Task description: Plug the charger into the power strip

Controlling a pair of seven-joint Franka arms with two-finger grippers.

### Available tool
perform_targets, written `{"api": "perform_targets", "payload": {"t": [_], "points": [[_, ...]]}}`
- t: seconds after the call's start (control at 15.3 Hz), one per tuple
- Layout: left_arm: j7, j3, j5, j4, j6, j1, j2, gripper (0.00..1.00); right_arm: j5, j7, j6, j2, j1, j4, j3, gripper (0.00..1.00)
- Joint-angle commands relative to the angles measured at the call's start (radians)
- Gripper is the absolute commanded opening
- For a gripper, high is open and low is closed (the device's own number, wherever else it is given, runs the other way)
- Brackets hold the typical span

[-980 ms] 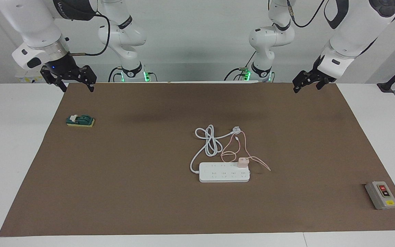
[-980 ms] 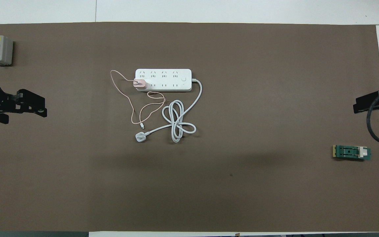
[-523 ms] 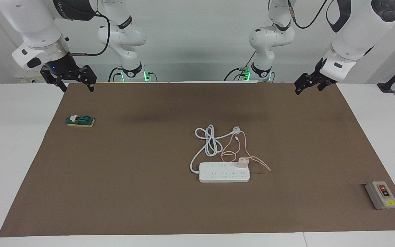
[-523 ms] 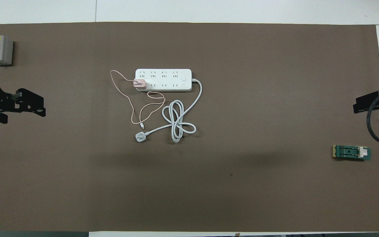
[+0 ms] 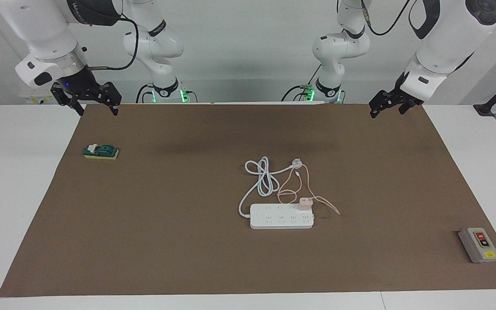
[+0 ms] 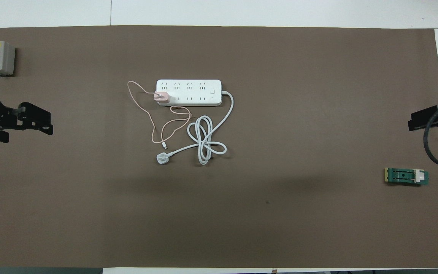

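Nearest the robots, both tools hang in the air over the tabletop's left and right edges. The right tool (image 5: 95, 102) is open, empty and unmoved. The left tool (image 5: 388, 104) is also open and empty; against the earlier frames it has shifted only slightly.

Farther out, around mid-tabletop, the charger (image 5: 305, 203) stands on the power strip (image 5: 281, 216), apparently seated in the end socket of the row nearer the robots, toward the left arm's end. Its pink cable (image 5: 293, 189) lies loose beside it. Neither has moved.

Judgement: plugging appears complete and the arms are retired.
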Motion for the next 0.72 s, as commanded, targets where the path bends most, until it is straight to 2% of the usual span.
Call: {"api": "perform_targets", "payload": {"t": [0.0,0.65], "points": [[0.023,0.009,0.014,-0.005,0.015,-0.006,-0.011,1.00,0.012,0.015,-0.006,-0.015,-0.012,-0.012,0.011,1.00],[0.052,0.018,0.022,-0.025,0.030,-0.025,-0.011,1.00,0.012,0.013,-0.006,-0.015,-0.012,-0.010,0.011,1.00]]}}
